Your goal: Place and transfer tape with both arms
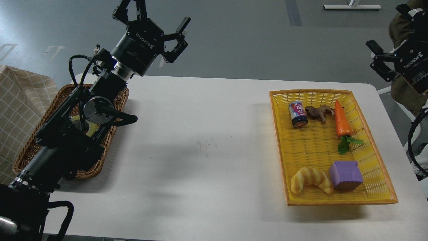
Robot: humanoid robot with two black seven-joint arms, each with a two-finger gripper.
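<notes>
The tape (91, 129) shows only as a sliver of yellow inside the brown wicker basket (110, 134) at the table's left, mostly hidden behind my left arm. My left gripper (156, 20) is open and empty, raised high above the table's back edge, beyond the basket. My right gripper (389, 31) is open and empty at the far upper right, raised past the table's right back corner and apart from the yellow tray.
A yellow plastic tray (281, 140) on the right holds a can (297, 113), a brown toy animal (317, 112), a carrot (342, 118), a croissant (310, 179) and a purple block (345, 175). A checked cloth (20, 100) lies at the left edge. A person stands at the upper right.
</notes>
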